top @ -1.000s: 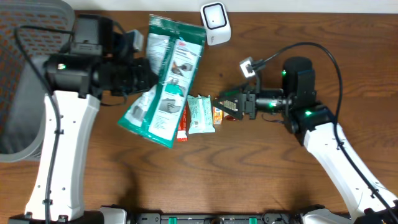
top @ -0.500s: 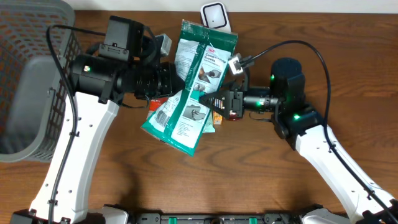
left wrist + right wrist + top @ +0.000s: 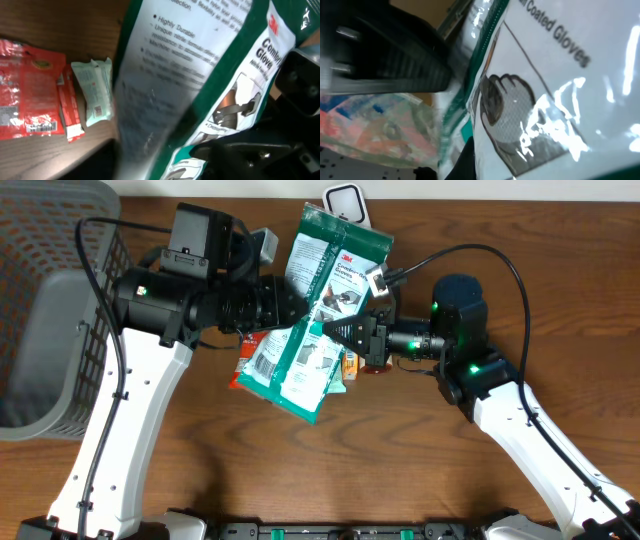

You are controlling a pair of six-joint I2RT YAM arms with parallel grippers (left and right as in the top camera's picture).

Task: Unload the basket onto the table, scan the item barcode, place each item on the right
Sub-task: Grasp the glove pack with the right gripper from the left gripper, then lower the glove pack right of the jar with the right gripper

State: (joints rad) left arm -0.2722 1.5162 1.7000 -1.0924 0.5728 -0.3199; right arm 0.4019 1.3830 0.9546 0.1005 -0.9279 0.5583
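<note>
Right gripper (image 3: 347,336) pinched the glove packet (image 3: 325,285) mid-air, likely to angle it toward the scanner (image 3: 345,198); left gripper (image 3: 285,308) at its left edge, spread or shut unclear

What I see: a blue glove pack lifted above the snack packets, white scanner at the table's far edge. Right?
No: the glove pack is green and white, not blue, as the overhead view shows. It is lifted above the snack packets, white scanner at the table's far edge.
</note>
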